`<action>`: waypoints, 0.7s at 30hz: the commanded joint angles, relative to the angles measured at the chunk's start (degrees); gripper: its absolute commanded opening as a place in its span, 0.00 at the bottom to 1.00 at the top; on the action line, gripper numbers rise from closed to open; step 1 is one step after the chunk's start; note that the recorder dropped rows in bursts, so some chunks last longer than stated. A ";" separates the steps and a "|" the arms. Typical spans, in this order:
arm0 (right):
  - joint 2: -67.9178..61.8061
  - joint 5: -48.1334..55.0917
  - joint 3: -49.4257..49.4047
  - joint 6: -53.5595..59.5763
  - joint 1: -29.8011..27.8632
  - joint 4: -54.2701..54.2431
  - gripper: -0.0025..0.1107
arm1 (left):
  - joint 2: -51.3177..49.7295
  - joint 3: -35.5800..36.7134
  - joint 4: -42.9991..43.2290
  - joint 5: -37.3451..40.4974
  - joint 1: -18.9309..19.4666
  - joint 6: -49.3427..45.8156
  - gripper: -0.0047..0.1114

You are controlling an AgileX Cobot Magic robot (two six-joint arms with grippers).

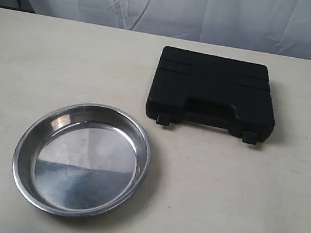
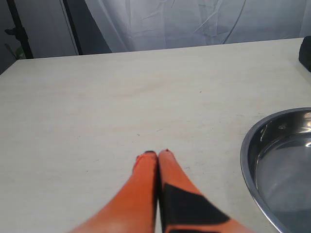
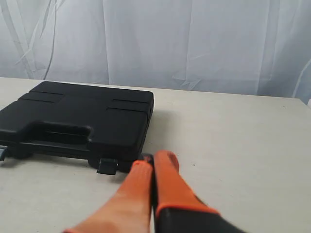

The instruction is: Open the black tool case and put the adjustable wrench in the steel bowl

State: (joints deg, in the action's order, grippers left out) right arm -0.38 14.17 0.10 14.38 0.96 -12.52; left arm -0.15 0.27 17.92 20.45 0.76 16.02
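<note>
**Case closed, wrench out of sight**

Nearest, on the latch side of the black tool case (image 3: 77, 119): right gripper (image 3: 154, 158), orange fingers pressed together on nothing, tips high over the table, still well short of the case.

Left gripper (image 2: 157, 153): likewise closed and empty, over bare table (image 2: 97, 121), on the far side of the steel bowl (image 2: 249, 160) from the case.

Bowl empty, lying off the case's latch side toward the left arm, near the case but not touching it.

Case lid down, long axis across the table, handle recess and both latches (image 1: 164, 119) facing the arms. Cannot tell whether fastened.

Adjustable wrench nowhere visible; judged to be inside the closed case, so ahead and to the left of the right gripper, past the latches. Right arm clearly the nearer for the opening.

No brand, label or legible writing on case or bowl.

Behind the case, only a white curtain (image 1: 161, 5).
</note>
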 commanded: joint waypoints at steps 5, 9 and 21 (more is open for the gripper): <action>0.38 -0.54 -0.10 0.00 -0.26 -0.04 0.01 | 0.15 -0.27 0.38 -0.77 0.22 0.32 0.04; 0.38 -0.54 -0.10 0.00 -0.26 -0.04 0.01 | 0.15 -0.27 0.38 -0.77 0.22 0.32 0.04; 0.38 -16.56 -0.10 -16.94 -0.26 -30.90 0.01 | 0.15 -0.27 0.38 -0.77 0.22 0.32 0.04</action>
State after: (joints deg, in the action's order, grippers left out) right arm -0.38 2.18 0.10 4.77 0.96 -28.64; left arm -0.15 0.27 17.92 20.45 0.76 16.02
